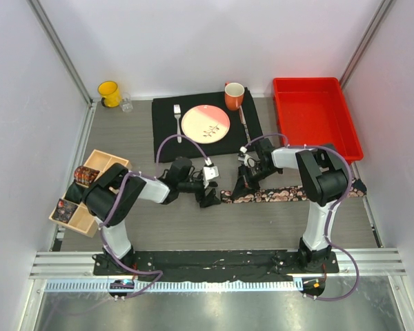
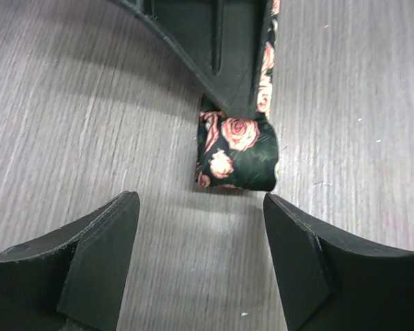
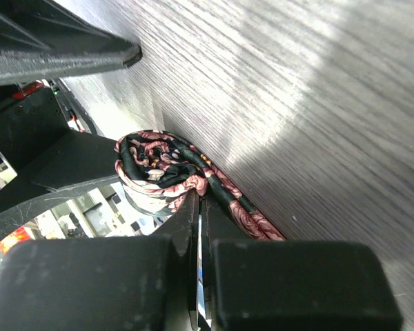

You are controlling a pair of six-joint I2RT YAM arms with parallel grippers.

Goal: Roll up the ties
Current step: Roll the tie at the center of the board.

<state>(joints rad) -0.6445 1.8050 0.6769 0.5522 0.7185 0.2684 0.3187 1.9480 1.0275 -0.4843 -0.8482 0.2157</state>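
Left pincer [image 2: 200, 231] fills the near edge of its own wrist view. Its fingers are spread wide and hold nothing. They sit either side of the coiled end of the tie [image 2: 238, 148] without touching it.

Right pincer [image 3: 199, 203] is pressed together at the edge of that small coil. It looks to be pinching the fabric, though its wrist view is dark and cluttered, so it may only be pinning it down.

Tie is black with pink roses, with only a turn or two made at its left end. The tail [image 1: 297, 195] lies flat, running right across the worktop [image 1: 193, 234] and passing beneath the right arm.

Risks:
- Coil is loose. If the right pincer lets go before the left has closed, it likely springs flat.
- Left fingers closing this near the right's finger could knock it, or shove the coil sideways instead of catching it.
- Tail lies unguided, so any skew during rolling would cone the roll.
- Tail might also snag under the right arm.
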